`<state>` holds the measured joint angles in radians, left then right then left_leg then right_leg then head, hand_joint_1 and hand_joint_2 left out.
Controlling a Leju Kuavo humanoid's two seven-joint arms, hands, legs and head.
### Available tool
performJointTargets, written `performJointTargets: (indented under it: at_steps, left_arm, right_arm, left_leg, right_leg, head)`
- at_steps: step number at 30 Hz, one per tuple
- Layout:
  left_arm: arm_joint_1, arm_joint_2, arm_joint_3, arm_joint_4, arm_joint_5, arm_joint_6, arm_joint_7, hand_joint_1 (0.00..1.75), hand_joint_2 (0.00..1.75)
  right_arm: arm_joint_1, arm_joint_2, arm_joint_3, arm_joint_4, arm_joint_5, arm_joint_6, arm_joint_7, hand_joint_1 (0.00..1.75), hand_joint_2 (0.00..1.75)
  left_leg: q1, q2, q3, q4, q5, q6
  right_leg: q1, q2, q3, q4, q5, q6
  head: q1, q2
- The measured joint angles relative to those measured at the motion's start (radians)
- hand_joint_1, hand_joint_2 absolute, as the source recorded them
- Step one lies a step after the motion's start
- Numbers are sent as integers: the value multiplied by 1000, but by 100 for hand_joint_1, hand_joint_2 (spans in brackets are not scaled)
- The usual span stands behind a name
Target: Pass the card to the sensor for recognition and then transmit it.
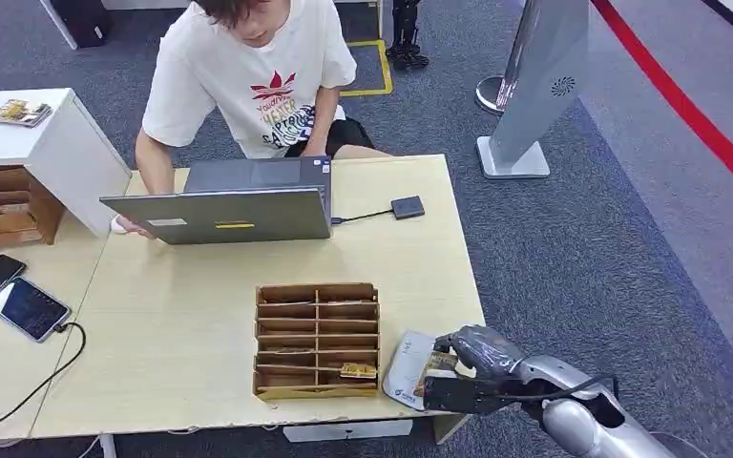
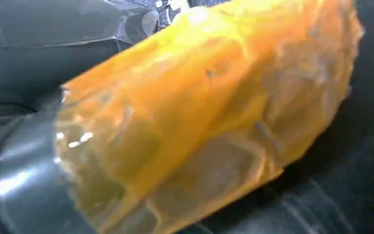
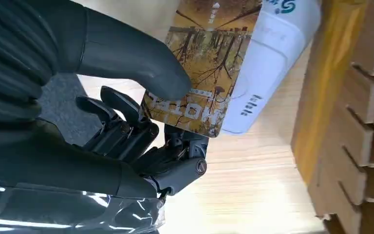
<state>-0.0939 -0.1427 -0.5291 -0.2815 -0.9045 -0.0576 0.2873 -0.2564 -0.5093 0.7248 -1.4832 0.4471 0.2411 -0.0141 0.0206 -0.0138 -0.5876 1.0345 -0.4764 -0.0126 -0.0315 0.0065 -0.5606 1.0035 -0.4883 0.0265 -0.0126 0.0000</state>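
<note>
My right hand hangs over the table's front right corner and pinches a yellow-brown card printed with autumn trees. In the right wrist view the thumb presses the card against the dark fingers. The card's far end lies over a white sensor pad, which sits flat on the table. In the left wrist view my left hand is a close orange-yellow blur against a dark background, and how its fingers lie is unclear.
A wooden slotted organizer stands just left of the sensor, with another card in a front slot. A person sits behind a grey laptop wired to a small black box. Two phones lie far left.
</note>
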Motion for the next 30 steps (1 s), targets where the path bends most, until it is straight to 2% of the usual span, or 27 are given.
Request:
performJointTargets:
  at_steps: [2,3,4,5,6,7,8,9,10,11,12,14,15,17,20,25,30]
  left_arm:
    - [0,0,-2,0,-9,3,-16,0,0]
    - [13,5,-8,0,-37,23,-31,0,0]
    - [38,17,-25,-12,-70,44,-25,0,0]
    - [74,47,-52,-44,-66,34,14,0,0]
    - [145,105,-73,-128,-44,9,85,0,0]
    - [251,192,-75,-319,-39,6,139,0,0]
    - [354,248,-74,-515,-47,4,208,0,0]
    - [424,301,-75,-660,-60,-5,288,0,0]
    - [482,350,-76,-789,-91,-80,346,0,0]
    - [542,395,-81,-889,-88,-196,346,0,0]
    - [601,431,-92,-989,-72,-275,346,0,0]
    - [635,477,-110,-1107,-65,-299,346,0,0]
    - [644,491,-120,-1142,-61,-304,346,0,0]
    - [665,521,-135,-1214,-53,-303,346,0,0]
    - [679,546,-143,-1265,-59,-304,346,0,0]
    - [696,563,-144,-1313,-81,-317,346,0,0]
    - [697,566,-144,-1320,-84,-324,346,0,0]
  right_arm:
    - [-7,4,15,0,-4,-6,8,175,175]
    - [4,4,18,-3,-7,-32,38,175,175]
    - [39,2,8,-23,-3,-75,78,175,175]
    - [89,-5,-12,-51,6,-124,102,175,175]
    - [153,-24,-31,-84,20,-173,112,175,175]
    - [228,-53,-50,-131,30,-225,111,175,175]
    - [287,-81,-66,-166,37,-251,112,175,175]
    - [325,-95,-75,-185,42,-269,118,175,175]
    - [346,-110,-80,-202,47,-278,125,175,175]
    - [367,-117,-85,-222,50,-286,132,175,175]
    - [389,-122,-90,-247,53,-285,138,175,175]
    - [420,-126,-92,-272,52,-279,148,175,175]
    - [424,-128,-92,-277,52,-277,150,175,175]
    - [428,-131,-100,-294,53,-276,158,175,175]
    - [442,-133,-106,-310,64,-280,170,175,175]
    - [460,-144,-137,-340,71,-289,183,175,175]
    - [465,-145,-169,-349,74,-290,185,175,175]
  left_leg:
    - [0,0,0,0,0,0]
    - [0,0,1,0,0,0]
    - [0,-2,1,0,-2,2]
    - [0,-1,0,-1,-4,3]
    - [0,-6,1,-3,-7,1]
    - [2,-7,7,-3,-12,-1]
    - [3,-6,5,-2,-17,-2]
    - [2,-8,7,-1,-18,-1]
    - [1,-6,8,-2,-19,0]
    - [1,-4,11,-1,-21,-1]
    - [1,-1,12,-1,-22,-3]
    - [1,-7,12,-2,-19,0]
    - [2,-9,13,-2,-18,-1]
    - [2,-7,15,-3,-19,-2]
    - [2,-7,16,-3,-19,-2]
    - [2,-7,16,-2,-18,-2]
    - [2,-7,17,-2,-18,-2]
  right_leg:
    - [0,0,0,0,0,0]
    - [0,0,0,0,0,0]
    - [0,-2,3,0,-2,1]
    - [0,-6,5,0,-6,2]
    - [1,-8,9,0,-9,0]
    - [3,-11,16,0,-14,-3]
    - [4,-11,21,-1,-18,-3]
    - [3,-10,22,-1,-20,-3]
    - [2,-8,20,-1,-20,-4]
    - [2,-6,17,-1,-22,-5]
    - [2,-3,17,0,-23,-6]
    - [2,-10,15,0,-23,-6]
    - [3,-12,17,0,-23,-6]
    - [3,-10,18,0,-24,-6]
    - [2,-10,19,0,-23,-6]
    - [2,-10,20,0,-22,-6]
    - [2,-10,21,0,-22,-6]
  head:
    - [0,0]
    - [0,0]
    - [0,0]
    - [-1,0]
    - [6,0]
    - [4,0]
    - [5,0]
    - [3,0]
    - [5,0]
    - [1,0]
    - [-4,0]
    - [-3,0]
    - [2,0]
    - [0,0]
    - [0,0]
    - [0,0]
    - [0,0]
